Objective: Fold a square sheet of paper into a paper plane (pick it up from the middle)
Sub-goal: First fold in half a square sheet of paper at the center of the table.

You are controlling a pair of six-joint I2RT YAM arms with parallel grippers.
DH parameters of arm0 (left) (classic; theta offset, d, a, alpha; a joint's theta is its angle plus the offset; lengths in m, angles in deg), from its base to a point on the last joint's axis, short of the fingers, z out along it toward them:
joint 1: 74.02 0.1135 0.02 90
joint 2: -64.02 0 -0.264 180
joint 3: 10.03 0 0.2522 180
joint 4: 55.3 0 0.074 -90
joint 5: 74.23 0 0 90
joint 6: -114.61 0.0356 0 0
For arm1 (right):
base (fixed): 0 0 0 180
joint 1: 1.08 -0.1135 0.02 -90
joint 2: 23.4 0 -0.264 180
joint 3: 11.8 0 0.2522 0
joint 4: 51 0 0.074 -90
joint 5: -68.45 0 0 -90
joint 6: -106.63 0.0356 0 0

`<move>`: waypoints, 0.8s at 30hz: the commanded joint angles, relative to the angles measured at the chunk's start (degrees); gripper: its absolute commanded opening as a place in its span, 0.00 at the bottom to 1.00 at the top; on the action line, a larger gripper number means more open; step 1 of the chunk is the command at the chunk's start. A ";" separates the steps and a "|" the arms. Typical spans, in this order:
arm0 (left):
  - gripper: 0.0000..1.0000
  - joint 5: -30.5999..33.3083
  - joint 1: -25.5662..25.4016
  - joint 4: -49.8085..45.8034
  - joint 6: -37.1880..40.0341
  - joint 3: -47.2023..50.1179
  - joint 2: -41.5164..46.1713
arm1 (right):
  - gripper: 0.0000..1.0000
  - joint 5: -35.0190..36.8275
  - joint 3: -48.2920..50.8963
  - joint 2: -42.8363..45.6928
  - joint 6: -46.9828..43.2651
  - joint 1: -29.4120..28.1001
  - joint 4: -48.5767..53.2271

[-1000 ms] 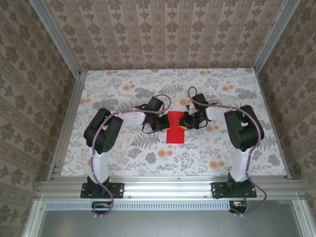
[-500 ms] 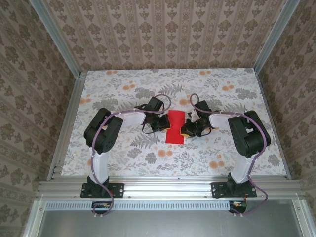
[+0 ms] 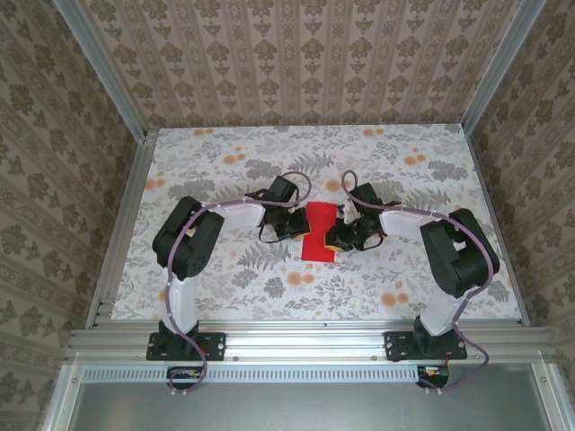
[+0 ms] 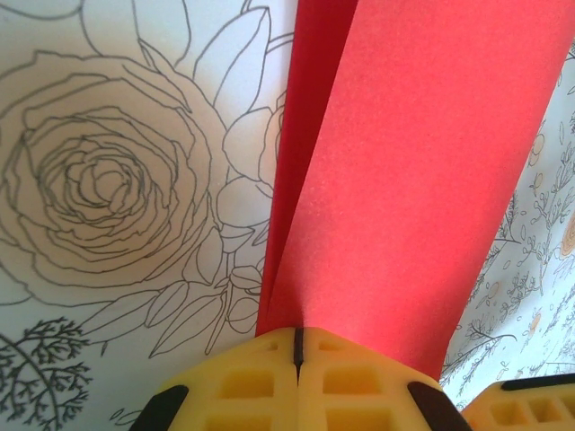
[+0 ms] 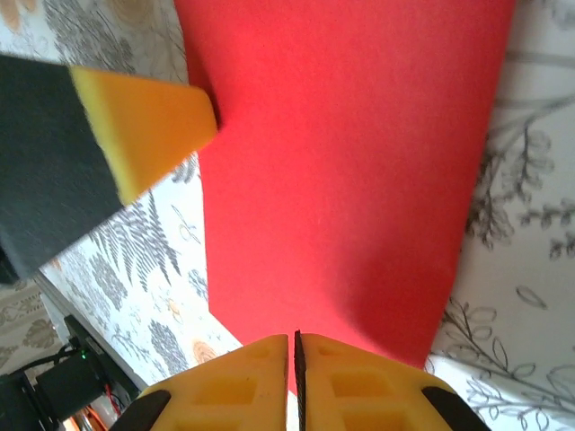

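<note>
Two claws: left gripper [image 3: 296, 225] holds down and right gripper [image 3: 335, 235] slides along a side edge of the paper [image 3: 317, 239], which lies mid-table [image 3: 225, 278].
Change: right gripper has slid nearer; the paper's shape has not changed, already folded lengthwise.
Hidden: edges under the claws; how firm the crease is.

Table [image 3: 207, 171]: flat top, pale print of grey leaves, line-drawn roses, orange blossoms. Aluminium rails [image 3: 120, 229] along 9, 3 and 6 o'clock edges. Red paper [image 3: 317, 239] at centre, long axis 12 to 6 o'clock, even in width, sides partly covered at mid-length. Cannot tell whether it lies flat or is partly lifted.
</note>
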 commanded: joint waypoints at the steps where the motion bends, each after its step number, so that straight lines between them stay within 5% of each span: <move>1: 0.00 5.16 -0.73 -7.81 -0.38 2.50 -4.61 | 0.13 0.68 2.79 -0.46 -0.47 -0.05 2.17; 13: 0.00 5.16 -0.79 -7.87 -0.38 2.28 -4.61 | 0.13 2.06 2.28 3.79 -2.21 -1.55 6.44; 24: 0.00 5.92 -0.67 -8.44 -0.54 2.88 -2.06 | 0.12 3.65 3.92 -1.14 -1.47 -2.45 5.81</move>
